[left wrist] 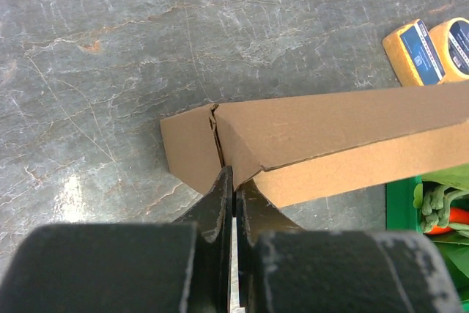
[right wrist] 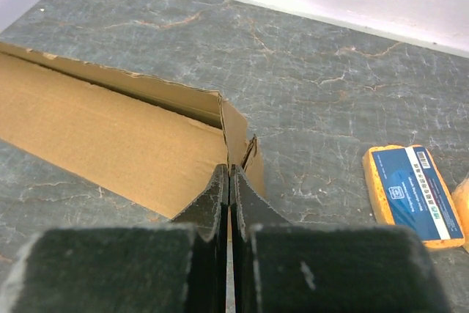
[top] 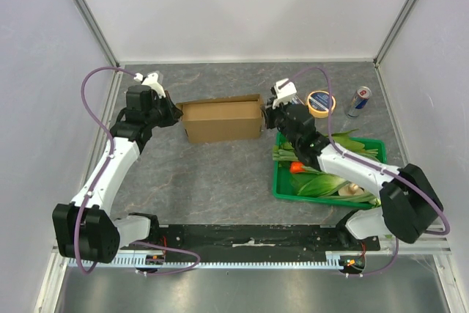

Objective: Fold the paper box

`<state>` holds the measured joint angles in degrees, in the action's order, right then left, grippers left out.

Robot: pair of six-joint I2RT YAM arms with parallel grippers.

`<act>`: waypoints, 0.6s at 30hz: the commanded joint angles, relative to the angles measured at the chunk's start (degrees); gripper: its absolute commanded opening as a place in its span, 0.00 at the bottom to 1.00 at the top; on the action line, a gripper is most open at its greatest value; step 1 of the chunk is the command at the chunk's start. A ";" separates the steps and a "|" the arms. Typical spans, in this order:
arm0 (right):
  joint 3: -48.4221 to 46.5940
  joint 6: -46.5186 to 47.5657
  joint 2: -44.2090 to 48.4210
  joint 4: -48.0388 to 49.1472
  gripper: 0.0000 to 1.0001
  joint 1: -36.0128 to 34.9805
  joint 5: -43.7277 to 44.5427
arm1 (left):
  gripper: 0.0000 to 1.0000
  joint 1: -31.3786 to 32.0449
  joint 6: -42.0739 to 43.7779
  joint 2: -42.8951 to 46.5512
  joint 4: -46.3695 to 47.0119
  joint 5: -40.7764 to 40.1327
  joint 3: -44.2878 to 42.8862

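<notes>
The paper box (top: 222,121) is a plain brown cardboard box held lengthwise above the table, its long top flap partly open. My left gripper (top: 176,115) is at its left end. In the left wrist view the gripper (left wrist: 234,177) is shut on the corner of the box's (left wrist: 330,137) end flap. My right gripper (top: 266,115) is at the right end. In the right wrist view the gripper (right wrist: 230,174) is shut on the thin end wall of the box (right wrist: 110,133), whose inner floor shows to the left.
A green crate (top: 282,181) of vegetables sits under my right arm. A yellow tape roll (top: 321,102) and a drink can (top: 358,100) stand at the back right. A yellow sponge with a blue label (right wrist: 410,196) lies near the box's right end.
</notes>
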<state>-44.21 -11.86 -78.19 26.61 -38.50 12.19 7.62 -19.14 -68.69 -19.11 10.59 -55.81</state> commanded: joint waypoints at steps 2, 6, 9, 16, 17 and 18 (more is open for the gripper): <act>-7.64 -0.53 -6.00 -18.52 0.00 3.70 -3.47 | 0.02 0.56 -0.90 -1.89 -4.27 -0.04 1.23; -9.49 -0.81 -8.02 -18.17 0.00 3.70 -7.00 | 0.02 0.56 -0.90 -1.98 -4.26 -0.13 1.06; -10.89 2.09 -9.78 -19.31 0.00 4.31 -10.85 | 0.02 0.64 -0.47 -1.89 -4.53 -0.48 0.97; -12.40 5.53 -10.93 -23.17 0.00 5.72 -7.46 | 0.02 0.64 -0.38 -2.42 -5.06 -0.40 0.79; -12.40 4.92 -11.10 -23.36 0.00 5.63 -6.31 | 0.02 0.64 -0.38 -2.33 -5.06 -0.31 0.71; -12.13 3.96 -11.10 -23.36 0.00 5.46 -5.60 | 0.02 0.64 -0.55 -2.33 -5.06 -0.22 0.62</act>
<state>-57.47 -9.13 -86.30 15.03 -32.88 3.64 7.90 -19.25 -69.28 -18.65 10.50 -55.86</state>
